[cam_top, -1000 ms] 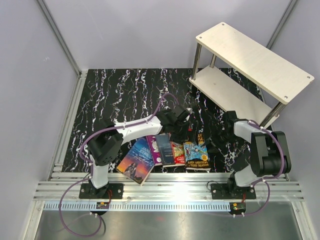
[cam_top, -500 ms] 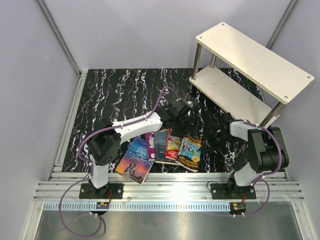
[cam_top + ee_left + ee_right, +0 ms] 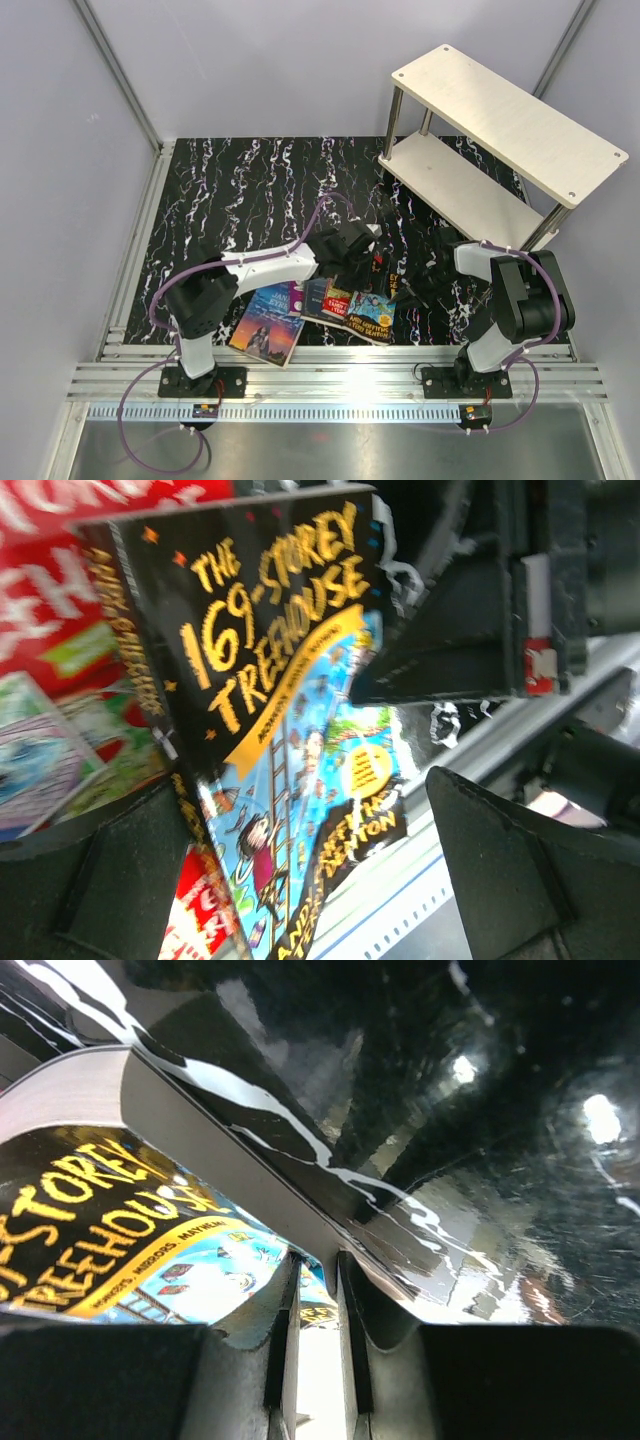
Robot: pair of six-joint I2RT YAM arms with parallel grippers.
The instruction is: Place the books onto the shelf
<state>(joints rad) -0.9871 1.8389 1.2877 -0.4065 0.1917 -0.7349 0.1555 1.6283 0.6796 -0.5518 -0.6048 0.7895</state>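
The five books lie in a loose fan at the near edge of the worktop (image 3: 250,190), well apart from the shelf (image 3: 505,125), which stands at the far right. The blue-yellow "Treehouse" (image 3: 290,680) is the rightmost book. It lies partly over the red "Treehouse" (image 3: 335,302), and its right edge looks a little raised.

The right claw (image 3: 315,1290) is narrow. A thin strip of that cover shows between its fingers, so it seems to pinch the book by the edge. The left claw (image 3: 310,790) hangs wide above the same book, one finger on each side, and holds nothing.

I judge this book to be light but floppy, with a glossy cover that can slide out of a grip. Held by one corner only, it will probably bend and hang down. A safer hold is deeper in, near the spine, where the paper is stiffest.
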